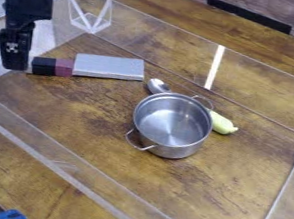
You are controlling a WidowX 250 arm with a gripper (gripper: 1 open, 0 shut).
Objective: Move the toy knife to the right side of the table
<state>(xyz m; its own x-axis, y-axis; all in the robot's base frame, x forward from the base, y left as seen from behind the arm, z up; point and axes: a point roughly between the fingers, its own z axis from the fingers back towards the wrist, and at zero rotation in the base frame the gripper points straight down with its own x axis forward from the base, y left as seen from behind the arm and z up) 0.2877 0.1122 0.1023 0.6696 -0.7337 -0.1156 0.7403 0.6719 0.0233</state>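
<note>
In the single camera view we see the gripper [11, 57] at the far left of the table [127, 185], pointing down just beside the handle end of the toy knife [88, 67]. Its jaws look closed, with nothing between them. The toy knife lies flat on the left part of the wood, blade toward the centre. Near the middle we find a steel pot [172, 124], with a small yellow-green piece [225, 124] just right of it.
</note>
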